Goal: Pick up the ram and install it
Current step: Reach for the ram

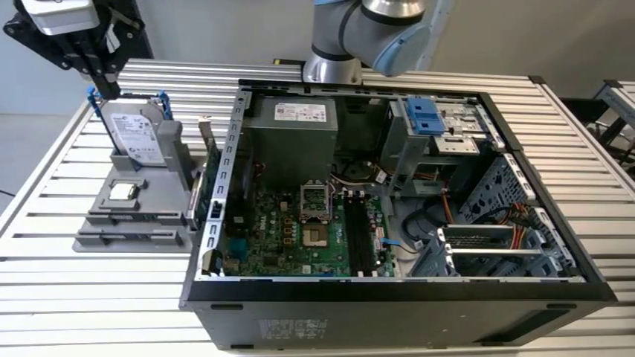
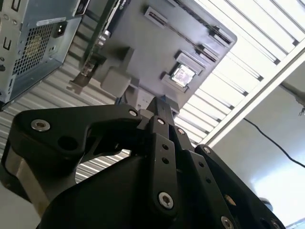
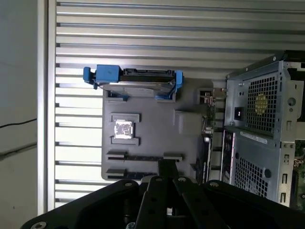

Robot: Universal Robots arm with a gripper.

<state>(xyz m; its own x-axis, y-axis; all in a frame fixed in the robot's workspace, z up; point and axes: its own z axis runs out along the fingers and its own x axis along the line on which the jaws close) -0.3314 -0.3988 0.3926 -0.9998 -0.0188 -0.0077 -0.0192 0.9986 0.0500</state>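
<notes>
The end effector (image 1: 103,88) hangs over the gray holder (image 1: 149,214) that sits on the slatted tabletop (image 1: 79,297), at the exterior view's left of the open computer case (image 1: 397,286). Its fingers (image 3: 167,166) are pressed together with nothing visible between them, and in the exterior view their tips sit just above the far, blue-railed end of the hard drive (image 1: 139,134), which stands propped in the holder. In the first wrist view the ram (image 3: 143,158) shows as a thin dark strip resting on edge between two clips of the holder, on the far side of the square silver chip (image 3: 123,129) from the hard drive and close to the fingertips in that picture. It has not been picked up. Inside the case the green motherboard (image 1: 288,238) lies flat, with its long black slots (image 1: 359,238) running beside the empty processor socket (image 1: 315,236).
</notes>
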